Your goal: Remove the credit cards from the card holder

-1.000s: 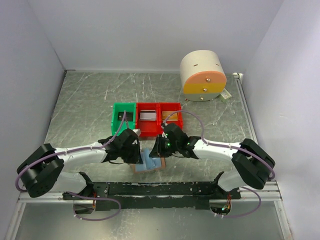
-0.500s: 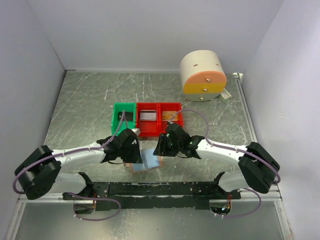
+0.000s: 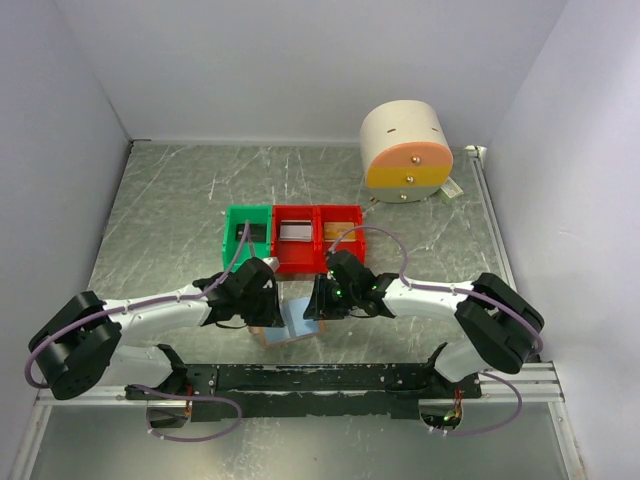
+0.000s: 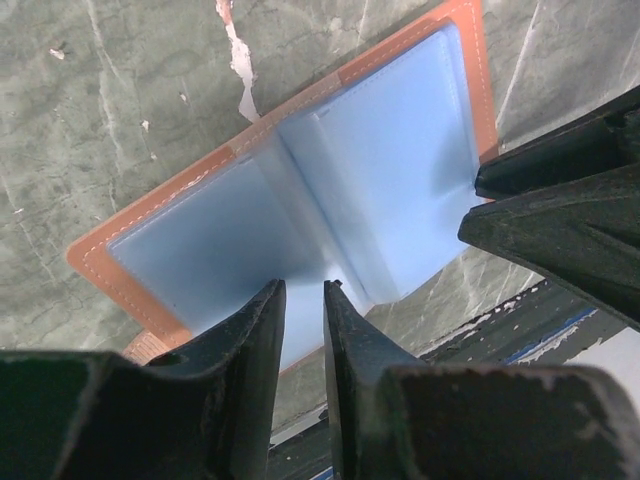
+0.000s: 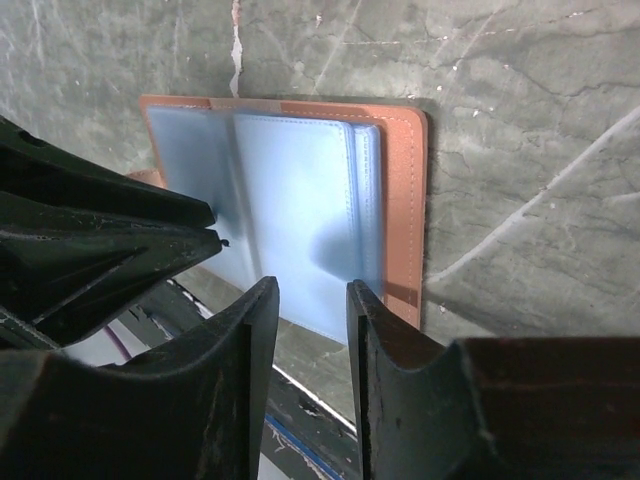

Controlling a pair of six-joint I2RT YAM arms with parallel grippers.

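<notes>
The card holder (image 3: 295, 326) lies open and flat on the table just in front of the arm bases, pale blue lining (image 4: 350, 160) up inside a tan border (image 5: 404, 200). Only lining shows in its pockets. My left gripper (image 4: 303, 300) hovers over its near edge by the fold, jaws a narrow gap apart with nothing between them. My right gripper (image 5: 312, 295) stands open over the holder's right half, also empty. Credit cards lie in the bins behind: a dark one (image 3: 250, 232), a silver one (image 3: 293, 232) and a gold one (image 3: 341, 232).
A green bin (image 3: 232, 250) and two red bins (image 3: 297, 262) stand in a row just behind the grippers. A big cream cylinder with an orange band (image 3: 405, 150) sits at the back right. The two grippers are a short way apart over the holder.
The holder's raised right side has dropped; it now lies flat and slightly further left. My right gripper opened, pulled back up and to the right, then returned over the holder. The left jaws widened slightly.
</notes>
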